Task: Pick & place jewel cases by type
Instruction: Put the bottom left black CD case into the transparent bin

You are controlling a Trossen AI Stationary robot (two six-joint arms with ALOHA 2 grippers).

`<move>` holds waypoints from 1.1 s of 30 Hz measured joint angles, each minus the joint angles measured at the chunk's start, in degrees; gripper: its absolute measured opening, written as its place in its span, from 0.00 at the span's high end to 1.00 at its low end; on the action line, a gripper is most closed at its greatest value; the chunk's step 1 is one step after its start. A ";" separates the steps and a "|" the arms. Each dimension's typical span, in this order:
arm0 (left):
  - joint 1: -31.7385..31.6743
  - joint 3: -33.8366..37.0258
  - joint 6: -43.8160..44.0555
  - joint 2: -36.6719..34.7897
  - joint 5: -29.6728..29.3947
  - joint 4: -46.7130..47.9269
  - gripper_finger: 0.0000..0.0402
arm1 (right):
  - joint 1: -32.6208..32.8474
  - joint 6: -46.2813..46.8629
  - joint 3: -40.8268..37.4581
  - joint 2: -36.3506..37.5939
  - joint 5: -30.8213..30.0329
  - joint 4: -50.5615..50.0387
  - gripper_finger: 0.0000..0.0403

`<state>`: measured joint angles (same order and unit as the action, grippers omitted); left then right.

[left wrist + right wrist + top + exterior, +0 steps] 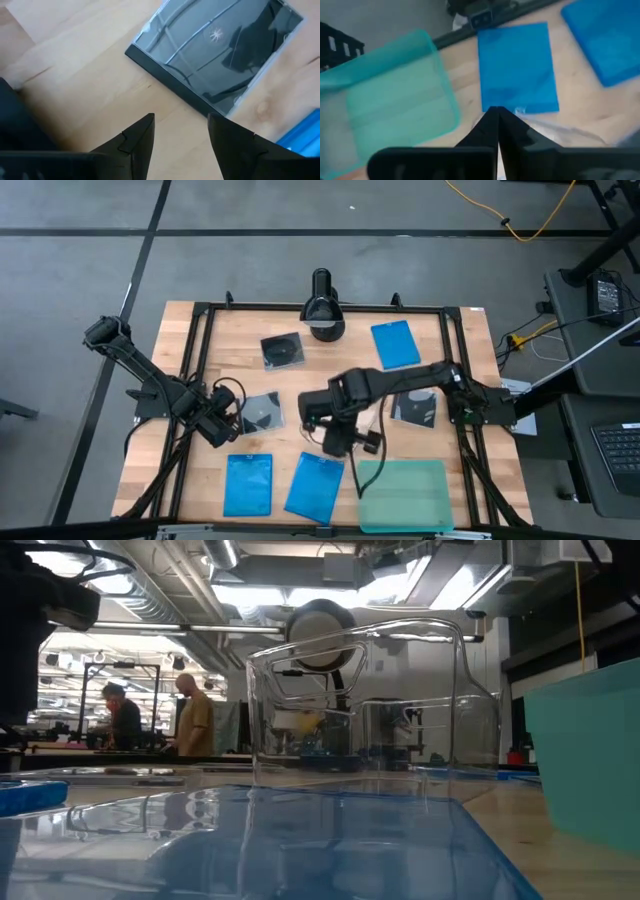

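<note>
— Well, how far along?

— Hardly begun, judging by the spread. Nothing in the teal tray [403, 495] beside the right gripper [345, 442]. All six cases flat on the surface [225, 345], none stacked.

— Right gripper: holding anything?

— Closed tight, fingertips pressed together, apparently empty. Nearest blue case [517, 67] just ahead of its tips, second blue case [249, 484] alongside that one, third blue case [395, 343] well apart, far behind the arm.

— And the left gripper [180, 135]?

— Open, low over the wood, gripping nothing. Closest disc case [215, 50] just ahead of its fingers, not touching them. Another disc case [283, 350] farther beyond, last disc case [415, 408] partly hidden under the right arm.

— So what remains?

— Probably everything: blue ones to gather, disc ones to gather. Possibly a start in the two blue neighbours, but impossible to say whether placed or merely lying that way.
</note>
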<state>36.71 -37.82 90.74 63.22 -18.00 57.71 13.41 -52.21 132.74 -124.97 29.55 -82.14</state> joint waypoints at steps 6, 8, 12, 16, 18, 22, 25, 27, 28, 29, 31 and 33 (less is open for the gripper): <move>0.00 0.00 -2.09 -0.01 2.55 -0.10 0.57 | 1.00 -0.72 -3.84 0.02 0.91 8.30 0.99; 0.00 0.00 -2.54 0.00 2.71 -0.10 0.57 | 1.00 -0.74 -6.03 0.04 2.06 11.37 0.99; 0.00 0.00 -2.50 0.00 2.42 -0.06 0.56 | 1.16 -0.58 -11.67 0.02 2.09 17.78 0.98; 0.00 0.00 -2.21 0.00 1.64 -0.01 0.57 | 1.83 0.41 -18.06 0.00 1.50 21.04 0.98; 0.00 0.00 -1.52 0.00 1.20 0.07 0.57 | 2.18 1.62 -20.72 0.00 1.15 22.71 0.98; 0.00 0.00 -1.25 0.00 -0.15 0.09 0.56 | 2.68 3.72 -23.67 0.00 -1.74 24.74 0.98; 0.00 0.00 -0.09 0.00 -1.44 0.05 0.56 | 2.48 4.71 -25.00 0.02 -2.54 25.90 0.98; 0.00 0.00 0.62 0.00 -1.83 -0.04 0.57 | 1.69 6.89 -25.97 0.14 -2.40 26.93 0.98; 0.00 0.00 0.92 -0.01 -1.88 -0.04 0.57 | 1.19 7.76 -26.49 0.24 -2.32 27.38 0.98; 0.00 0.00 1.13 0.00 -1.88 -0.04 0.57 | 0.63 8.60 -26.98 0.34 -2.86 27.59 0.98; 0.00 0.00 1.61 0.00 -1.88 -0.06 0.57 | -0.57 10.20 -27.43 0.45 -5.07 27.53 0.98; 0.00 0.00 1.70 0.00 -1.88 -0.14 0.57 | -1.80 11.60 -27.90 0.34 -8.16 27.16 0.98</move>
<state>36.71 -37.82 92.44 63.22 -19.88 57.57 11.61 -40.60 104.84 -124.63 21.39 -54.98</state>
